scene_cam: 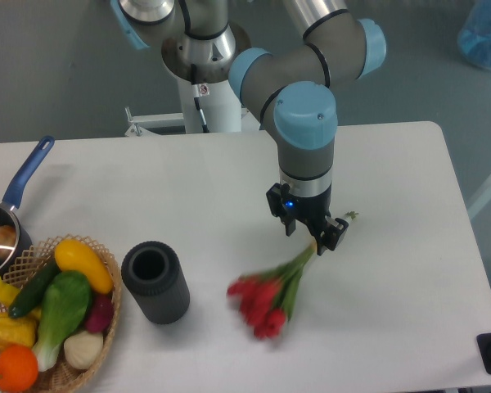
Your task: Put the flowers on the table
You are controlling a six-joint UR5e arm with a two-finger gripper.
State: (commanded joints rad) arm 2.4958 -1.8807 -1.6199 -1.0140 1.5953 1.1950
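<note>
1. So the bunch of red tulips with green stems [268,295] is lying low over the big plain white table top [393,327], heads pointing down-left and stems running up-right. The heads are smeared with blur, so I can't say if it's fully resting on the surface.
2. The black two-finger gripper [311,231] on the grey and light-blue arm sits right at the stem end. The fingers are already spread and have let go of the stems.
3. Step-wise I'd call this the put-down itself, pretty much at the end.
4. Next move, I reckon: lift straight up so the bunch isn't dragged.
5. The dark grey ribbed cylinder vase [155,282] stands well to the left, out of the way.
</note>
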